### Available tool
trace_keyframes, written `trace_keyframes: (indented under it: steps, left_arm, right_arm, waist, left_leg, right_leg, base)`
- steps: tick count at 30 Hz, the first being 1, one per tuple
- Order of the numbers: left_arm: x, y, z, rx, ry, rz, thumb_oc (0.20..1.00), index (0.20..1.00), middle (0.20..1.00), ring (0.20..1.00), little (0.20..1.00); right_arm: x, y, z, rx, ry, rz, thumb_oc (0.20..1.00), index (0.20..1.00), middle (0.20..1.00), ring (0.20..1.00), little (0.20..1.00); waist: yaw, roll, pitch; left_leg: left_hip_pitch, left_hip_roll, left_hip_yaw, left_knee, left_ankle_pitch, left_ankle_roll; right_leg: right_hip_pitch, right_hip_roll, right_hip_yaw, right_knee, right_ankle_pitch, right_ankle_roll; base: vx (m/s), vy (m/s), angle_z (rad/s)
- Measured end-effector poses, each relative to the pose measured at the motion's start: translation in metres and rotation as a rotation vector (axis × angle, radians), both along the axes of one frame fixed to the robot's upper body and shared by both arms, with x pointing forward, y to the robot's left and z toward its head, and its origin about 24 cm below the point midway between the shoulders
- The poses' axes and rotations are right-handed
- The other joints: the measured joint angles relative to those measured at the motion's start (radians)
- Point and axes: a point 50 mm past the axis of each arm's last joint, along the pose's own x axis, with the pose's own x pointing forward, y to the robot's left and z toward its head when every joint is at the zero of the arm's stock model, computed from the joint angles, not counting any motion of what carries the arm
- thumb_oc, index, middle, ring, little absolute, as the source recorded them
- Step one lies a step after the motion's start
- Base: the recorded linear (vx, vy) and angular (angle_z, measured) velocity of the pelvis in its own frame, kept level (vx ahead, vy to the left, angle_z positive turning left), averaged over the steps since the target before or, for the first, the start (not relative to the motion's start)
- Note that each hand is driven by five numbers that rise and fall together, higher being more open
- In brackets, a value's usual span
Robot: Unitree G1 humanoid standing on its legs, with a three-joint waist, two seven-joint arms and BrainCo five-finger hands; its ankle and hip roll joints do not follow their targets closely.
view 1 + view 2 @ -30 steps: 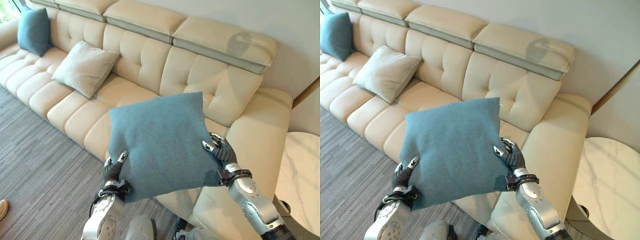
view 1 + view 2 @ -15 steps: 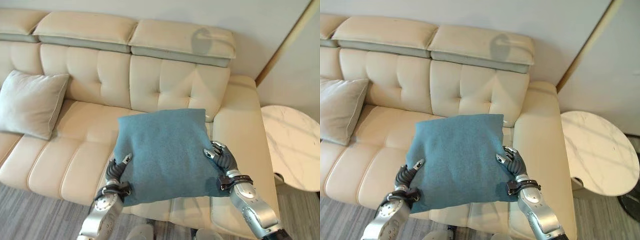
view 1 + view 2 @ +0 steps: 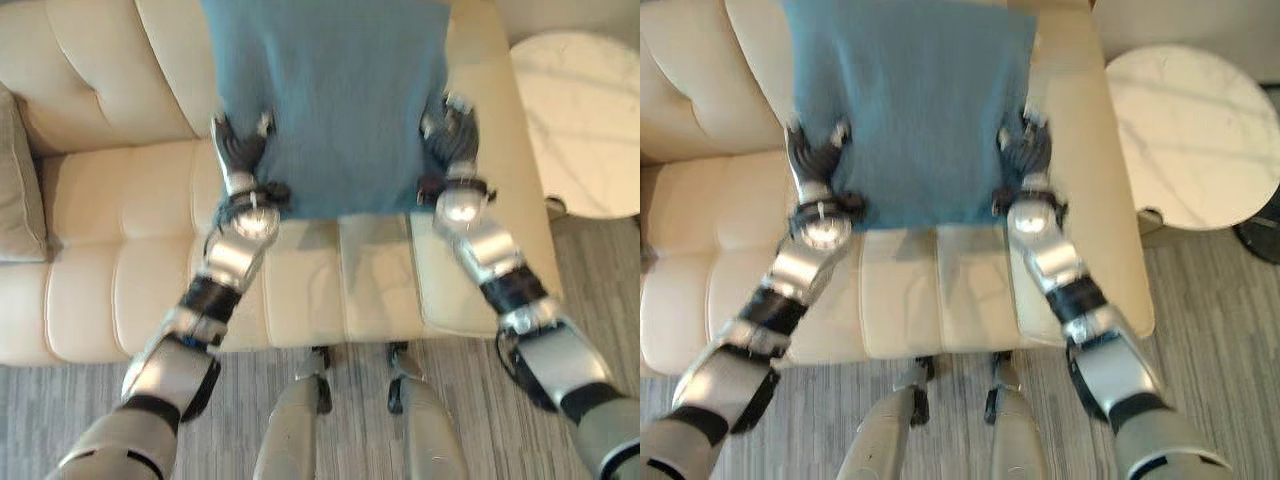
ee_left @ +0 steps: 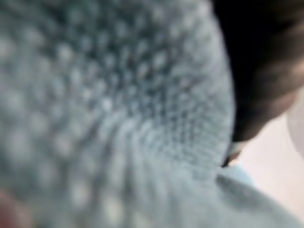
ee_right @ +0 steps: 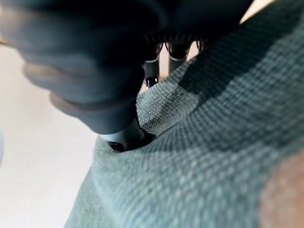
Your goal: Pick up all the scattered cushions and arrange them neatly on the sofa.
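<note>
A teal cushion [image 3: 325,90] is held between both hands over the right end seat of the cream sofa [image 3: 110,290]. My left hand [image 3: 238,150] pinches its lower left edge and my right hand [image 3: 450,135] pinches its lower right edge. The cushion's woven cloth [image 4: 109,114] sits close in the left wrist view, and in the right wrist view the cloth [image 5: 199,156] bunches where a dark fingertip [image 5: 121,137] presses in. The edge of a beige cushion [image 3: 15,185] leans on the sofa at the far left.
A round white marble side table [image 3: 1190,130] stands right of the sofa arm [image 3: 1120,200]. Grey striped carpet [image 3: 1230,330] lies in front of the sofa.
The head camera has tipped down and the whole scene has shifted. The teal cushion, still held by both hands, now reaches further out over the right end seat toward the backrest.
</note>
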Motion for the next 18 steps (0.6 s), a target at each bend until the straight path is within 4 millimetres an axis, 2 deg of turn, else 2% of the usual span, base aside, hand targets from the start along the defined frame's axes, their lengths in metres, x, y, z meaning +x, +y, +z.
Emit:
trace_keyframes:
  steps: [2, 3, 4, 6, 8, 9, 10, 11, 15, 18]
  left_arm:
    - [0.002, 0.001, 0.032, 0.067, -0.060, 0.040, 0.200, 0.200, 0.200, 0.200, 0.200]
    - [0.002, 0.002, 0.042, 0.088, -0.080, 0.054, 0.200, 0.200, 0.200, 0.200, 0.200]
    - [0.003, 0.003, 0.061, 0.142, -0.105, 0.091, 0.200, 0.200, 0.200, 0.200, 0.200]
    - [0.002, 0.007, 0.083, 0.202, -0.134, 0.144, 0.200, 0.200, 0.200, 0.200, 0.200]
    - [0.003, 0.017, 0.093, 0.276, -0.131, 0.221, 0.200, 0.200, 0.200, 0.200, 0.200]
    - [0.004, 0.022, 0.095, 0.288, -0.124, 0.249, 0.464, 0.464, 0.464, 0.464, 0.464]
    - [0.004, 0.029, 0.098, 0.303, -0.113, 0.282, 1.000, 1.000, 1.000, 1.000, 1.000]
    - [0.005, 0.033, 0.099, 0.331, -0.100, 0.312, 1.000, 1.000, 1.000, 1.000, 1.000]
    - [0.009, 0.048, 0.102, 0.366, -0.023, 0.386, 1.000, 1.000, 1.000, 1.000, 1.000]
    - [0.009, 0.050, 0.102, 0.369, -0.013, 0.379, 1.000, 1.000, 1.000, 1.000, 1.000]
  right_arm:
    - [0.000, 0.001, 0.028, -0.015, -0.074, -0.036, 0.200, 0.200, 0.200, 0.200, 0.200]
    - [0.000, 0.002, 0.035, -0.031, -0.095, -0.046, 0.200, 0.200, 0.200, 0.200, 0.200]
    - [0.000, -0.003, 0.049, -0.062, -0.127, -0.081, 0.200, 0.200, 0.200, 0.200, 0.200]
    - [0.000, -0.002, 0.059, -0.103, -0.146, -0.107, 0.200, 0.200, 0.200, 0.200, 0.200]
    - [0.001, 0.002, 0.062, -0.183, -0.151, -0.134, 0.200, 0.200, 0.200, 0.200, 0.200]
    - [0.001, 0.005, 0.065, -0.202, -0.159, -0.134, 0.200, 0.200, 0.200, 0.200, 0.200]
    - [0.000, 0.010, 0.068, -0.247, -0.179, -0.139, 0.423, 0.423, 0.423, 0.423, 0.423]
    - [0.000, 0.012, 0.069, -0.298, -0.188, -0.156, 1.000, 1.000, 1.000, 1.000, 1.000]
    - [0.003, 0.007, 0.077, -0.421, -0.198, -0.229, 1.000, 1.000, 1.000, 1.000, 1.000]
    - [0.007, -0.010, 0.077, -0.457, -0.165, -0.289, 1.000, 1.000, 1.000, 1.000, 1.000]
  waist:
    - [-0.008, -0.005, 0.023]
    - [-0.008, -0.008, 0.027]
    - [-0.007, -0.006, 0.035]
    - [-0.010, -0.009, 0.039]
    - [-0.008, -0.009, 0.049]
    - [-0.007, -0.009, 0.050]
    - [-0.005, -0.010, 0.051]
    - [-0.005, -0.010, 0.051]
    - [-0.004, -0.010, 0.071]
    - [0.009, -0.011, 0.071]
  left_leg:
    - [-0.088, 0.004, -0.012, 0.044, 0.000, -0.001]
    - [-0.117, 0.003, -0.010, 0.053, -0.001, 0.000]
    - [-0.173, 0.000, -0.021, 0.086, -0.003, 0.003]
    - [-0.256, 0.000, -0.035, 0.112, 0.002, 0.013]
    - [-0.309, 0.000, -0.038, 0.134, 0.000, 0.015]
    - [-0.328, 0.001, -0.039, 0.139, 0.000, 0.015]
    - [-0.358, 0.002, -0.042, 0.147, 0.000, 0.015]
    - [-0.373, 0.000, -0.046, 0.153, 0.000, 0.015]
    - [-0.398, -0.006, -0.064, 0.166, 0.000, 0.015]
    - [-0.399, -0.020, -0.065, 0.171, 0.000, 0.015]
  right_leg:
    - [-0.107, -0.007, -0.001, 0.091, -0.026, 0.000]
    - [-0.146, -0.012, 0.002, 0.125, -0.040, -0.001]
    - [-0.204, -0.017, 0.001, 0.169, -0.052, -0.008]
    - [-0.290, -0.022, -0.004, 0.218, -0.059, -0.022]
    - [-0.345, -0.024, -0.005, 0.244, -0.068, -0.030]
    - [-0.362, -0.023, -0.005, 0.245, -0.068, -0.030]
    - [-0.390, -0.024, -0.005, 0.252, -0.069, -0.031]
    - [-0.403, -0.025, -0.005, 0.258, -0.070, -0.032]
    - [-0.425, -0.035, -0.016, 0.282, -0.084, -0.035]
    - [-0.435, -0.048, -0.009, 0.316, -0.100, -0.029]
  base:
    - [0.03, -0.011, 0.15]
    - [0.06, 0.001, 0.16]
    - [0.05, 0.012, 0.13]
    - [0.06, 0.025, 0.15]
    - [0.05, 0.014, 0.08]
    - [0.05, 0.003, 0.03]
    - [0.04, 0.022, 0.03]
    - [0.05, 0.040, 0.07]
    - [0.02, 0.033, 0.13]
    - [-0.01, 0.040, 0.10]
